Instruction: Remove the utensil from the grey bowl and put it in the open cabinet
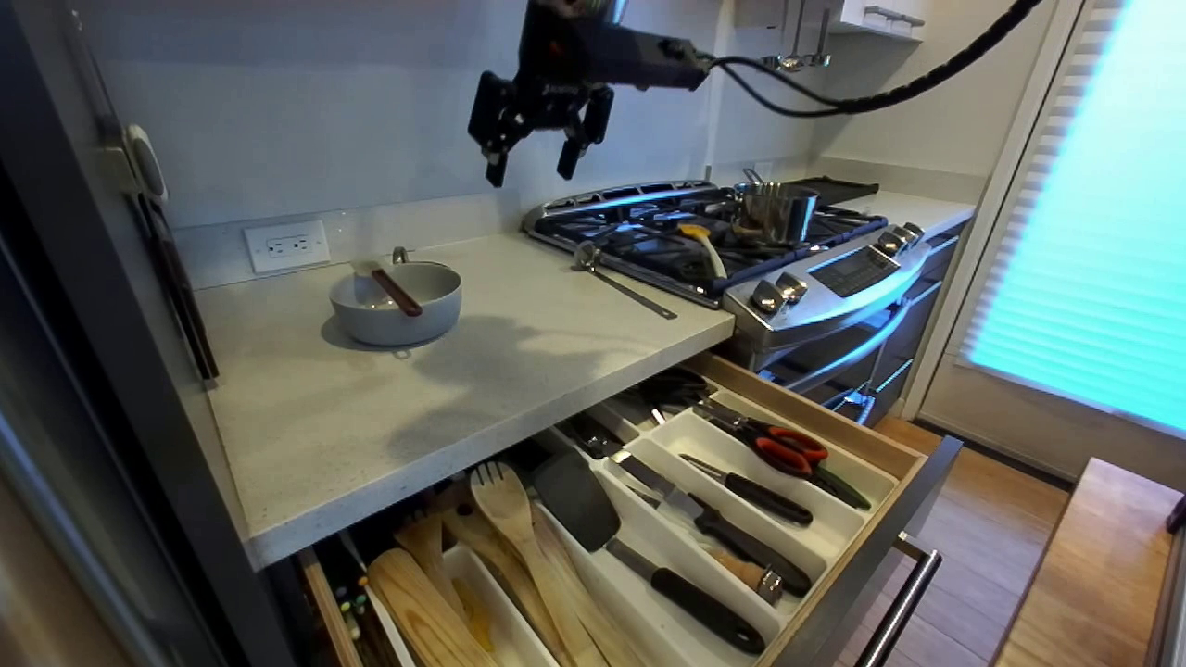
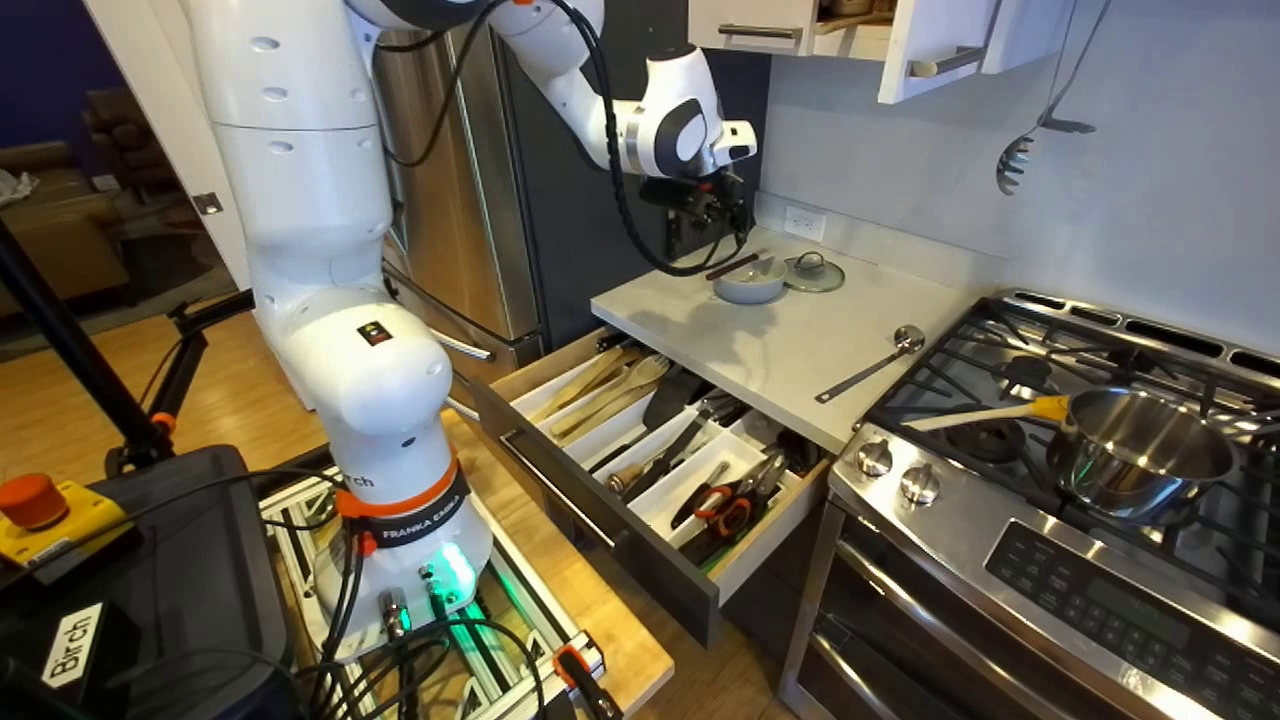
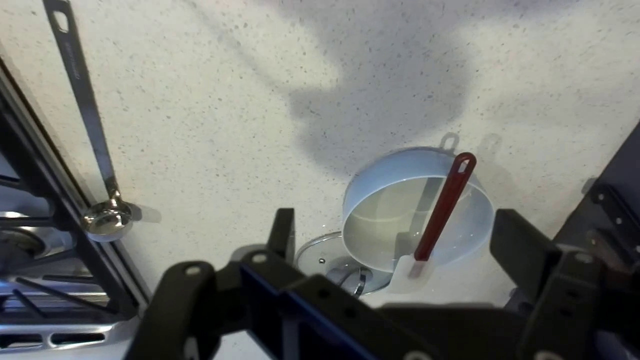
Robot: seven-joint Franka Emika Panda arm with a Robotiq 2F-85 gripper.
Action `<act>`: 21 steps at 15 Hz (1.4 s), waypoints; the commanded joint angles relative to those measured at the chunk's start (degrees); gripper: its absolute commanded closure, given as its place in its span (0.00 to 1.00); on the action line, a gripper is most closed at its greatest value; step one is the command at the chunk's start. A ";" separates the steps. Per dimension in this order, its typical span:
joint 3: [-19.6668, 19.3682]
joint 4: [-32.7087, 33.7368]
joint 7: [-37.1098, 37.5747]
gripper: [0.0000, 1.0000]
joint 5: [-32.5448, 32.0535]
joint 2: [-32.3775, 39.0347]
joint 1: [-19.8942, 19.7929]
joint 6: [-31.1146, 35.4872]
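A spatula with a dark red handle and a pale blade rests across the grey bowl. The spatula [image 1: 398, 291] and bowl [image 1: 397, 326] show in both exterior views, spatula [image 2: 733, 266] and bowl [image 2: 750, 291]. In the wrist view the spatula [image 3: 444, 210] lies over the rim of the bowl [image 3: 377, 172], its handle end past one side. My gripper [image 1: 531, 170] is open and empty, high above the counter. In the wrist view its fingers [image 3: 395, 220] stand wide apart with the bowl in sight between them. A white upper cabinet [image 2: 935, 45] has its door open.
An open drawer [image 1: 913, 482] full of utensils juts out below the counter. A glass lid [image 2: 815, 272] lies beside the bowl. A ladle [image 2: 870, 370] lies near the stove, which bears a steel pot [image 2: 1140, 460]. A dark tall panel [image 1: 83, 371] borders the counter.
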 commanded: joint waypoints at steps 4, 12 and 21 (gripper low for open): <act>1.27 22.58 -0.16 0.00 0.46 23.20 5.48 0.01; -0.73 29.13 2.46 0.00 1.85 29.04 9.95 -0.47; -7.47 29.82 19.04 0.04 1.95 30.95 16.28 -7.59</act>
